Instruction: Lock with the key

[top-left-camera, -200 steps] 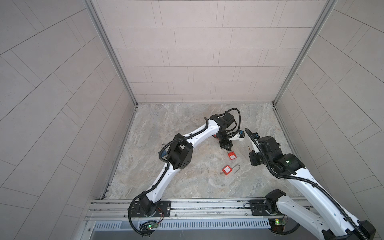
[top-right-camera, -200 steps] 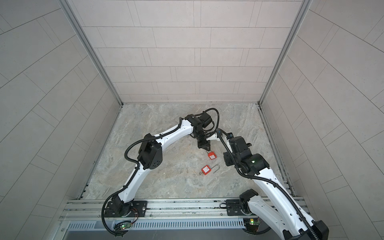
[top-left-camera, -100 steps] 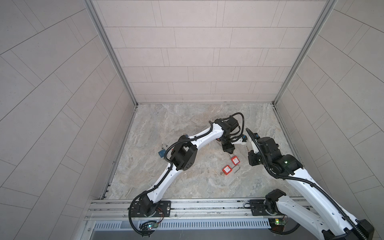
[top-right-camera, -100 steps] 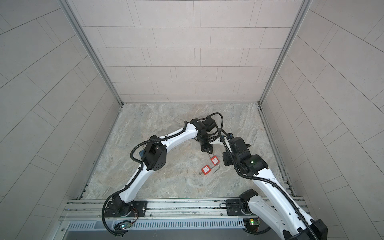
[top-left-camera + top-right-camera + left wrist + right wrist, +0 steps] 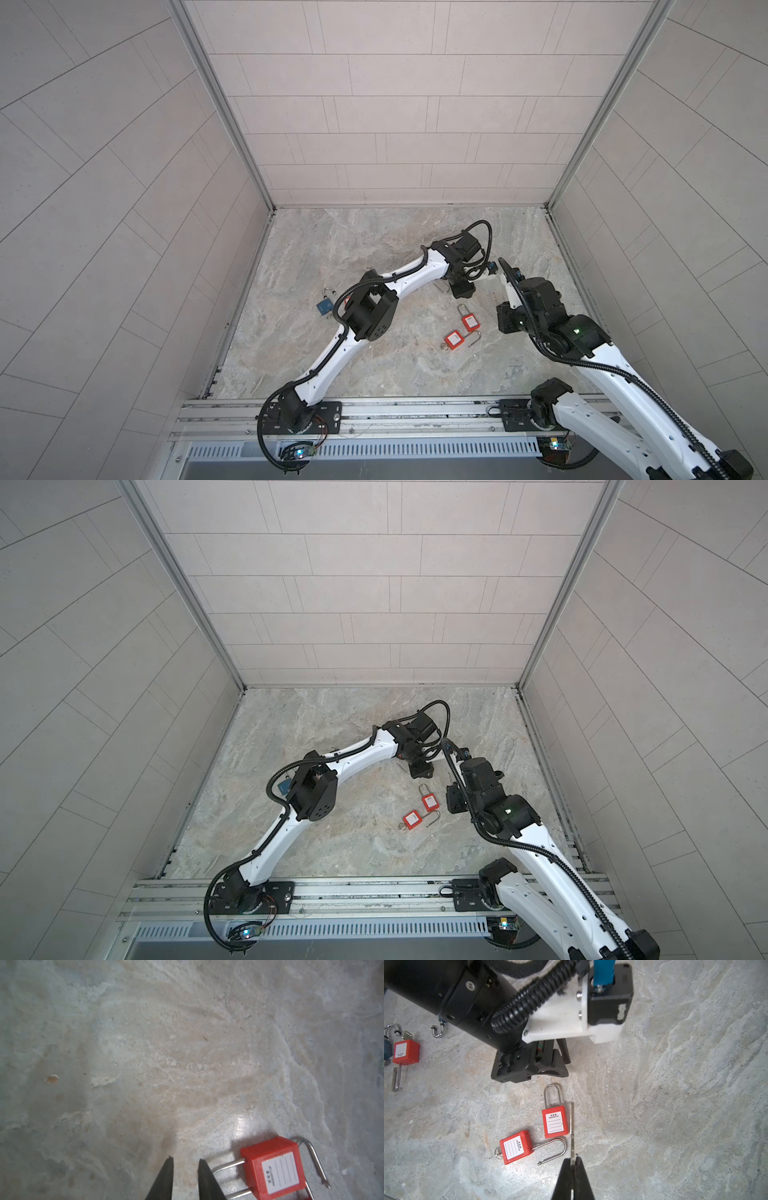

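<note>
Released, a red padlock is laid beside the empty, part-open left end effector; a key is clamped by the right end effector.

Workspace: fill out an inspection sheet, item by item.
Surface: marbled tabletop, no spill seen.
Job's things: closed red padlock beside open red padlock, shackle swung out, key ring at its base; key held by right gripper.
Clutter: blue padlock and third red padlock near the left arm's elbow.
Grippers: left gripper open, empty, next to the closed padlock's shackle; right gripper shut on the key.
Cables: black corrugated hose loops over the left wrist.
Surroundings: tiled walls on three sides; metal rail in front.
</note>
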You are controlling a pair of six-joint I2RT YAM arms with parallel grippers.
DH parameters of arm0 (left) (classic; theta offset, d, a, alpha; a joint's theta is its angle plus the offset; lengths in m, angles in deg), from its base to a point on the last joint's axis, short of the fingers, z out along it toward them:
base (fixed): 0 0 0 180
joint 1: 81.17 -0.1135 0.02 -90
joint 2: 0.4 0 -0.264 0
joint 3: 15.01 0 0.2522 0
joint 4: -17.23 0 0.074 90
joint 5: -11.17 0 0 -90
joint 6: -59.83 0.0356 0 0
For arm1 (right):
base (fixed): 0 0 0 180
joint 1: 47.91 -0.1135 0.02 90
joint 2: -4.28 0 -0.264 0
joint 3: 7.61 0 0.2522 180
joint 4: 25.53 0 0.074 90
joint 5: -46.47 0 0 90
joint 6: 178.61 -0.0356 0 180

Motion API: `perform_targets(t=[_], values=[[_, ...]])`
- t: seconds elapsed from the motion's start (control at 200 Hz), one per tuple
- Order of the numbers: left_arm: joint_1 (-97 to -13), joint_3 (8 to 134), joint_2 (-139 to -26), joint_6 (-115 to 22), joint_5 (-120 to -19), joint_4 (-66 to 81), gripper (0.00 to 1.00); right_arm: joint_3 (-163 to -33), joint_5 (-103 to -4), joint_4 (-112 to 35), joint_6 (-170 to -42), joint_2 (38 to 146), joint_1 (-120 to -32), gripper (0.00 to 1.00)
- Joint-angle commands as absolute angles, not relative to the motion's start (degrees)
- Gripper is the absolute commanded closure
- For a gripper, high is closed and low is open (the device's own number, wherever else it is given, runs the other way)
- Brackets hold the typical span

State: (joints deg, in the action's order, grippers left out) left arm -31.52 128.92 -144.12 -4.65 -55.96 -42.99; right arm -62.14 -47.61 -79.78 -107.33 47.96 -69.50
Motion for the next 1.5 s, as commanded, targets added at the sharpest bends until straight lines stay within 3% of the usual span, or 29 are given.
perform_targets(t=[0.0,0.165,0.41,0.826,1.091,1.411,1.491], values=[[-31.37,129.82,-144.29,-9.09,-59.36,-37.40,0.72,-61.67,-47.52,-80.14,-109.11,46.17,-69.22,1.00],[-34.34,123.98,-137.21,-19.67,-62.49,-28.50,0.71,-61.96,-47.03,-82.36,-111.27,45.41,-69.27,1.00],[-37.34,100.70,-116.80,-31.90,-68.11,-16.03,0.68,-64.71,-45.58,-87.45,-113.13,50.94,-69.49,1.00],[-37.91,65.57,-85.24,-43.88,-73.40,-8.35,0.65,-76.60,-49.33,-92.36,-106.91,79.16,-69.53,1.00],[-37.93,59.35,-76.42,-43.77,-75.84,-10.77,0.64,-80.20,-48.72,-90.10,-103.45,89.45,-68.85,1.00],[-37.86,57.65,-74.75,-40.88,-74.39,-11.20,0.63,-82.96,-45.77,-85.12,-102.97,101.90,-67.32,1.00],[-37.93,57.72,-74.70,-39.94,-74.61,-12.38,0.63,-83.45,-46.08,-84.35,-103.15,103.48,-67.34,0.94]])
